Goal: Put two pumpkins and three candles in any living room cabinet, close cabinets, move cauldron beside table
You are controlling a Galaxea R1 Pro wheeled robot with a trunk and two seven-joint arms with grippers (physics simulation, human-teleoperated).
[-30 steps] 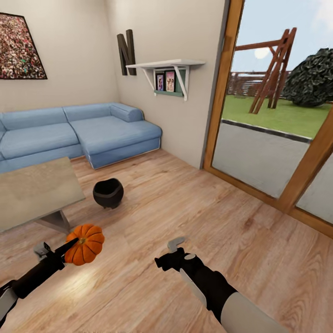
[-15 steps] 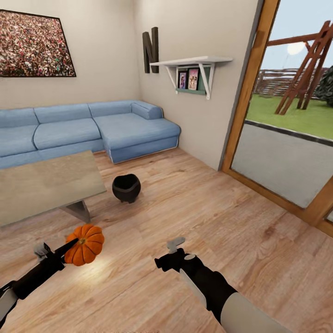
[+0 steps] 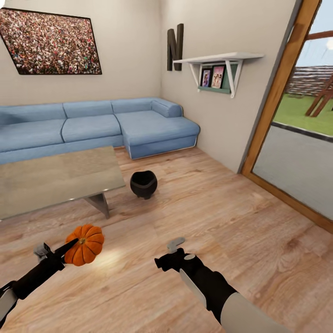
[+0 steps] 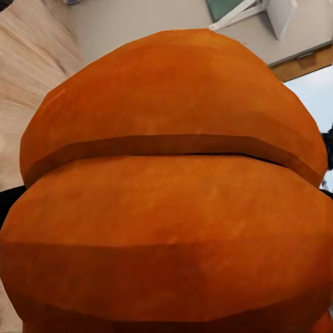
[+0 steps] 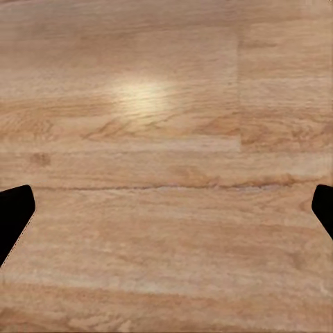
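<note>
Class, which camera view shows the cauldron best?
The head view: the black cauldron stands whole on the wooden floor, beside the table. The left wrist view is mostly pumpkin; the right wrist view looks at floor.

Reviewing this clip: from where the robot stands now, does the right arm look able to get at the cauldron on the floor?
Probably not yet. The cauldron sits by the table corner, well beyond the empty right claw. Bare floor lies between, so nothing blocks it; the base likely needs to roll closer.
</note>
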